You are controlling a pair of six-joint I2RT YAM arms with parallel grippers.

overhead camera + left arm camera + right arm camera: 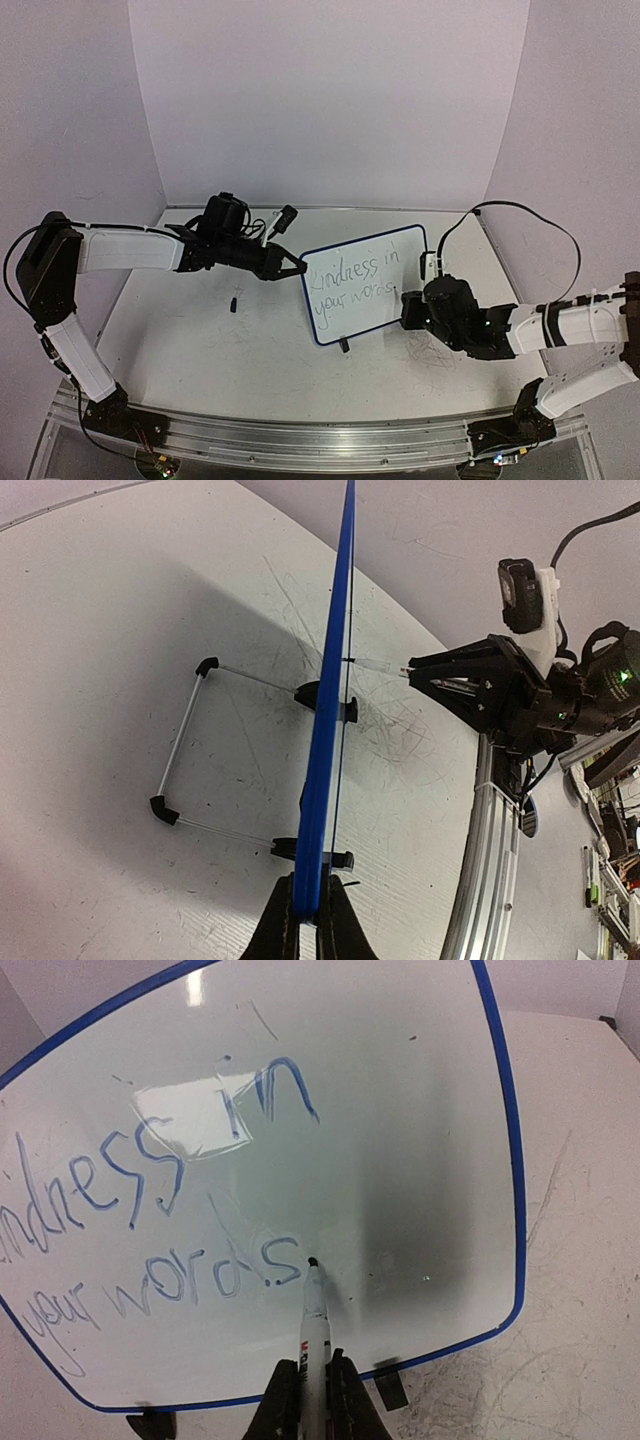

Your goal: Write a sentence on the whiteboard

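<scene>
The whiteboard [390, 262] stands upright on two black clip feet at the table's middle, blue-framed. The sentence [345, 283] reads "Kindness in your words." in two lines; it also shows in the right wrist view [150, 1190]. My left gripper [296, 267] is shut on the whiteboard's left edge [322, 780], seen edge-on in the left wrist view. My right gripper [314, 1385] is shut on a white marker [314, 1330], whose dark tip sits at the board face just right of the last "s". The right gripper [412, 308] is at the board's lower right.
A small black marker cap [233, 302] lies on the table left of the board. A wire stand [185, 740] props the board from behind. The scuffed tabletop [250, 350] carries grey scribbles. A metal rail [300, 440] runs along the near edge.
</scene>
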